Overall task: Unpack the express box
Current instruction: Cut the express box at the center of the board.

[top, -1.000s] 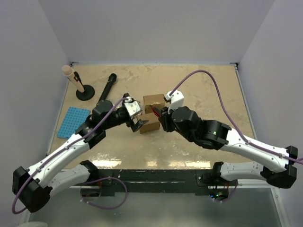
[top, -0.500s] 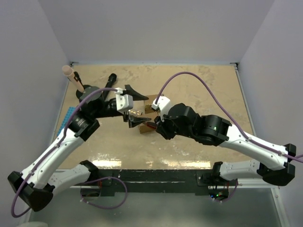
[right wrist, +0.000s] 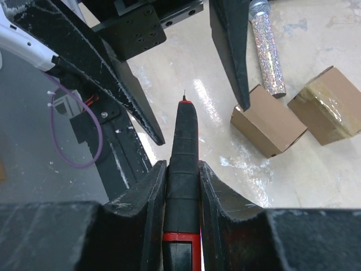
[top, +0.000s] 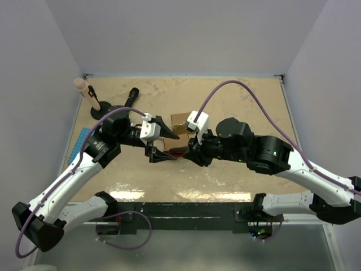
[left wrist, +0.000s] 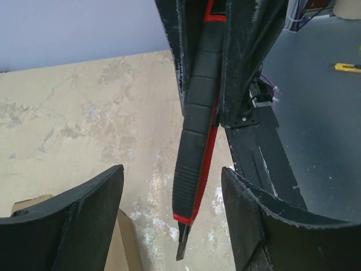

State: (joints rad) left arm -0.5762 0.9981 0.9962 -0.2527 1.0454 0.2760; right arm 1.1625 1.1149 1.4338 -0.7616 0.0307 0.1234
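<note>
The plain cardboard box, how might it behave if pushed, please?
The plain cardboard box probably slides rather than rolls, given its flat faces; the glossy table offers little grip. It looks small and light, so it may twist.

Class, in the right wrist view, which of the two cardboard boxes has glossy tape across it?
The box at the picture's right edge: glossy tape bands cross its top. The other box, beside the glittery rod, looks plain.
</note>
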